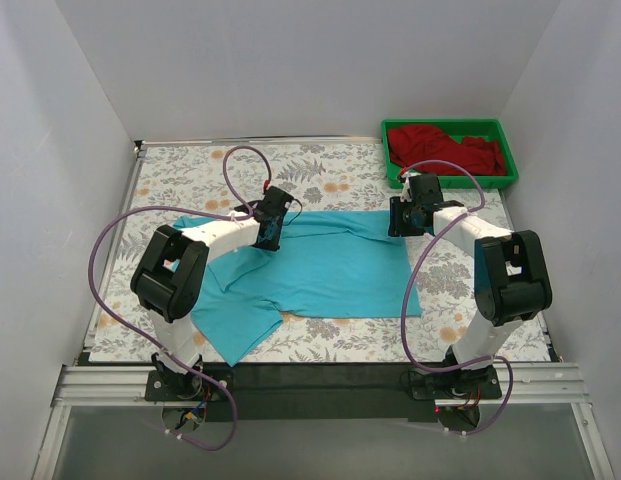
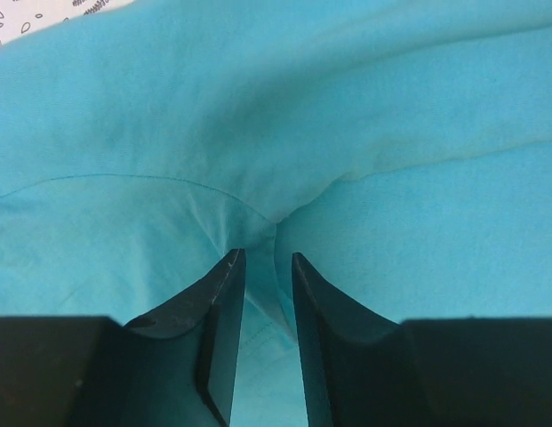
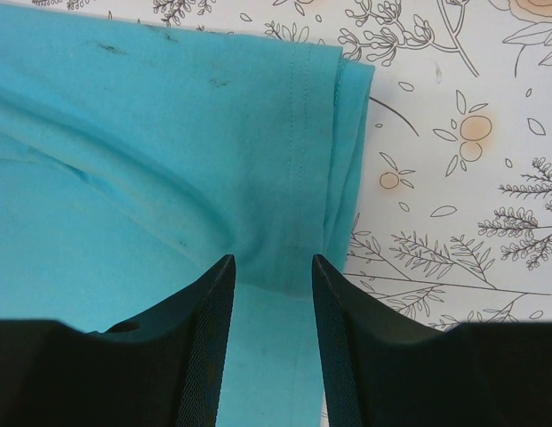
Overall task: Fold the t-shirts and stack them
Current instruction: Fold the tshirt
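The turquoise-blue t-shirt (image 1: 330,265) lies spread on the flowered table, a sleeve hanging toward the near left. My left gripper (image 1: 270,228) is over its left part, in from the edges. In the left wrist view the gripper (image 2: 268,258) is still open around a raised ridge of the shirt (image 2: 347,107), with creases running to the tips. My right gripper (image 1: 400,218) is at the far right corner. In the right wrist view it (image 3: 272,260) stands partly open astride the shirt's hemmed edge (image 3: 169,133), tips down on the cloth. The dark red t-shirt (image 1: 445,148) lies crumpled in the tray.
The green plastic tray (image 1: 450,182) sits at the far right corner of the table, just behind my right gripper. White walls close in the left, right and back. Purple cables loop above both arms. The flowered table surface (image 3: 471,133) shows right of the hem.
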You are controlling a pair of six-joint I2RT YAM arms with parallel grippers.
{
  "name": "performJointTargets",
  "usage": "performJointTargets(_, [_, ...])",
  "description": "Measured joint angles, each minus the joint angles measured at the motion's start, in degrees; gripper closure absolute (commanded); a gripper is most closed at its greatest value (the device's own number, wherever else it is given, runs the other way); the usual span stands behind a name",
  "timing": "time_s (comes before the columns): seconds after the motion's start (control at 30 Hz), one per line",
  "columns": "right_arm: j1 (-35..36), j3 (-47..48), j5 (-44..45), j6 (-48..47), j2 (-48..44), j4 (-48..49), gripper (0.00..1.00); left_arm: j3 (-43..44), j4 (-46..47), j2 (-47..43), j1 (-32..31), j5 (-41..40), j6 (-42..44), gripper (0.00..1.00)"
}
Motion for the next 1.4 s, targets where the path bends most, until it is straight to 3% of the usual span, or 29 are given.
performJointTargets(0.17, [0.0,0.0,0.0,0.0,0.0,0.02,0.6,0.42,0.02,0.11,0.0,-0.04,-0.22,0.9])
performJointTargets(0.3, [0.0,-0.09,0.0,-0.02,0.0,0.07,0.6,0.42,-0.11,0.22,0.0,-0.13,-0.15,0.98])
performJointTargets(0.37, [0.0,-0.15,0.0,-0.02,0.04,0.07,0.6,0.42,-0.22,0.22,0.0,-0.17,-0.11,0.98])
performJointTargets(0.53, [0.0,-0.17,0.0,-0.02,0.57,0.07,0.6,0.37,-0.28,0.22,0.0,-0.68,0.07,0.74])
performJointTargets(0.73, [0.0,-0.22,-0.02,-0.02,0.76,0.15,0.6,0.28,-0.37,0.24,0.0,-2.19,-0.07,0.71])
performJointTargets(0.83, [0.0,-0.22,-0.02,-0.02,0.76,0.22,0.6,0.28,-0.35,0.37,0.0,-2.6,0.0,0.74])
performJointTargets(0.97, [0.0,-0.22,-0.02,-0.02,0.76,0.31,0.6,0.28,-0.42,1.11,0.0,-2.69,-0.07,0.91])
performJointTargets(1.1, [0.0,-0.22,0.0,-0.07,0.76,0.37,0.6,0.17,-0.46,1.49,0.0,-2.67,-0.11,1.0])
performJointTargets(1.4, [0.0,-0.22,0.02,-0.42,0.76,0.42,0.6,0.17,-2.71,0.79,0.0,-3.3,-0.2,1.0])
